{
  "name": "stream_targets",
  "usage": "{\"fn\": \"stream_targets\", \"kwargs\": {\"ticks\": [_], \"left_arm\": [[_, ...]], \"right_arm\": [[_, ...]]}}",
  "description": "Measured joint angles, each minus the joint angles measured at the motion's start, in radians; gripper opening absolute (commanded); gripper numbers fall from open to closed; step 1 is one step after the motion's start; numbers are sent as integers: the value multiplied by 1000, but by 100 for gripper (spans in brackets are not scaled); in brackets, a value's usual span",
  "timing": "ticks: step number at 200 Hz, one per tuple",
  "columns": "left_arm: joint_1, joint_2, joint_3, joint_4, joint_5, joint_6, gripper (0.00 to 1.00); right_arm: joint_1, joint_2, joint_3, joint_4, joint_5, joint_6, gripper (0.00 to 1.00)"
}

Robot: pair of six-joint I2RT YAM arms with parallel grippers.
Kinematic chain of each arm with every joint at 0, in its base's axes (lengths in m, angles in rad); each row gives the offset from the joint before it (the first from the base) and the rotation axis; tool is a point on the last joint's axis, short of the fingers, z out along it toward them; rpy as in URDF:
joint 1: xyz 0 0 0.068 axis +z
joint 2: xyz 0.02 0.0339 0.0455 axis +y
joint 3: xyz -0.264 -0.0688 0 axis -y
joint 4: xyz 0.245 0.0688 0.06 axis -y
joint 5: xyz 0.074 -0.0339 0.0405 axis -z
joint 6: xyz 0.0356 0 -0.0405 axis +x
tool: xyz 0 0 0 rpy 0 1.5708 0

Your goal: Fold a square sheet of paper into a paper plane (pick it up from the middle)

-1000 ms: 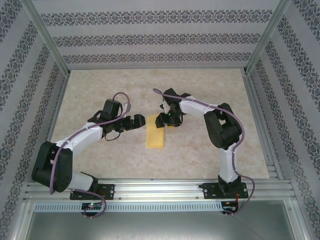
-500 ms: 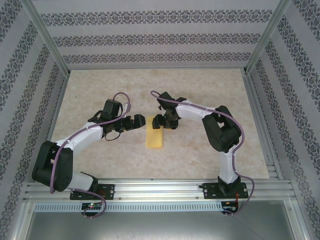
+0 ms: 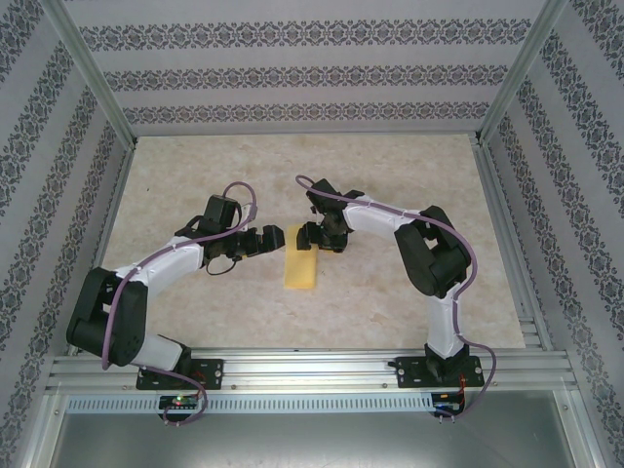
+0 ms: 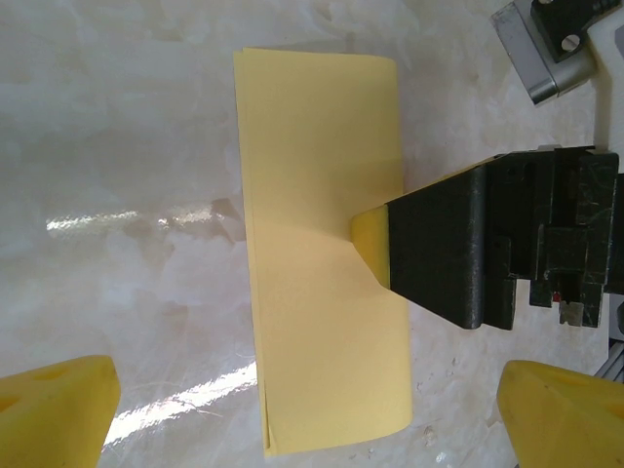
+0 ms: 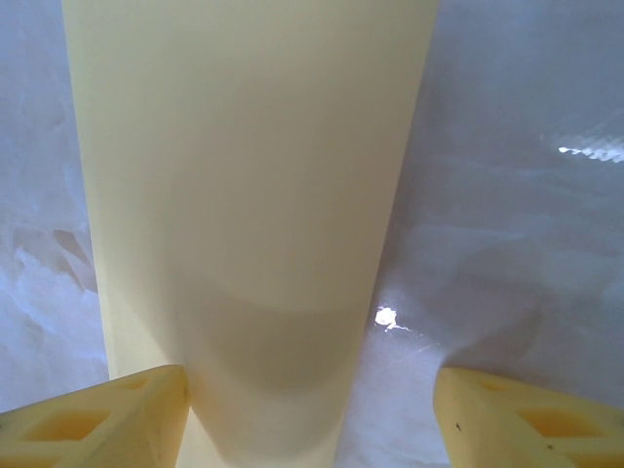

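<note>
My right hand [image 3: 313, 237] has edged toward the upper left and spread its fingers, now open over the far end of the folded yellow sheet [image 3: 300, 272], which lies flat mid-frame on the worktop [image 3: 409, 185] beside my wide-open left hand [image 3: 273, 239], but that crease doesn't look pressed yet.

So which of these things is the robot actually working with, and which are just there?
In the job: folded yellow paper sheet, left claw, right claw.
Just there: marbled table, patterned walls, metal frame.
</note>
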Motion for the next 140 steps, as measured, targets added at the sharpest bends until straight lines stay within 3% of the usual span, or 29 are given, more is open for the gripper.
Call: {"fn": "stream_targets", "kwargs": {"ticks": [140], "left_arm": [[0,13,0,2,3,0,100]], "right_arm": [[16,23,34,-40,41,1,71]]}}
